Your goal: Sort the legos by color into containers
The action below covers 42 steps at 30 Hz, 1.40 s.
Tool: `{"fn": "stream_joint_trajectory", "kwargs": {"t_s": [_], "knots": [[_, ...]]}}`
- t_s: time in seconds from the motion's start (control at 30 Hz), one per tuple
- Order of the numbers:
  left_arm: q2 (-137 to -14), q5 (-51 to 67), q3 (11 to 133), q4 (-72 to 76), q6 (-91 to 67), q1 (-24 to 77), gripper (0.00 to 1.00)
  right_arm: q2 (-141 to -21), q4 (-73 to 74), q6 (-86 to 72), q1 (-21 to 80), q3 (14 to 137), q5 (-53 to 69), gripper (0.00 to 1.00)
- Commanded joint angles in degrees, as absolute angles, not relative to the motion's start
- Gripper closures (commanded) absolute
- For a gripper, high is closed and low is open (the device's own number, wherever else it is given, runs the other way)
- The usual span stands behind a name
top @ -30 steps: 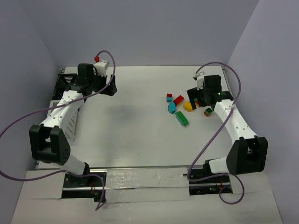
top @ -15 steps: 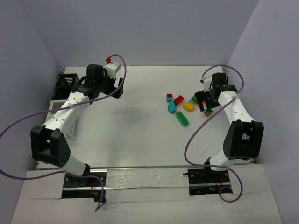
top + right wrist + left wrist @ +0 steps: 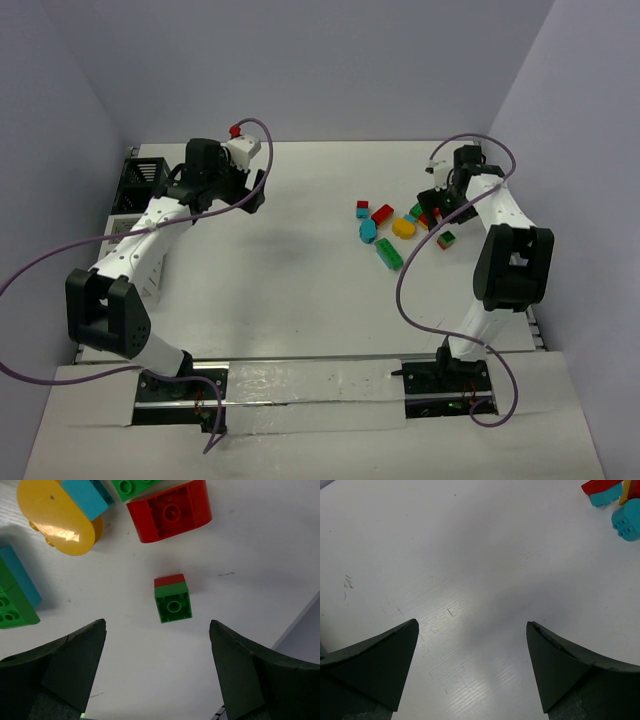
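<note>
Right fingers (image 3: 60, 670) hang wide over the little green-and-red brick (image 3: 172, 599); close off-centre and I bet it skitters into the red brick (image 3: 170, 515) nearby. Left fingers (image 3: 370, 665) wide too, holding nothing.

The right hand (image 3: 157, 670) has open worktop (image 3: 240, 555) between its spread fingers, up to a small green-and-red brick (image 3: 173, 600) standing free just ahead. Beyond that a red brick (image 3: 170, 512) bars the way. A yellow piece (image 3: 57, 522) and a green-and-cyan brick (image 3: 15, 600) crowd the left of its wrist view. Ahead of the left hand (image 3: 472, 670) the worktop is open, with a cyan piece (image 3: 626, 522) far ahead to the right.
</note>
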<state>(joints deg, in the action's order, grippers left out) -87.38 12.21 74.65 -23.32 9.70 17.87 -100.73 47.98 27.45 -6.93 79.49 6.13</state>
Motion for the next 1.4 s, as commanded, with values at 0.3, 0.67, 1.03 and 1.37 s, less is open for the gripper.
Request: {"fn": "stream_joint_trajectory", "kwargs": {"t_s": [0.3,0.67,1.03,1.37], "knots": [[-89.0,15.0,77.4,-25.4,11.0,18.2,0.01,-107.8,52.4,34.6,-9.6,83.3,8.6,0.17],[-89.9,15.2,77.9,-25.9,10.9,18.2,0.01,-110.2,51.4,35.4,-10.5,82.8,9.0,0.43],[-90.1,15.2,77.7,-25.5,10.4,18.2,0.01,-110.8,54.2,36.3,-11.8,85.6,11.9,0.72],[-80.6,37.3,69.7,-12.8,3.9,16.1,0.01,-103.9,64.4,25.7,-5.9,101.2,43.2,1.0]]}}
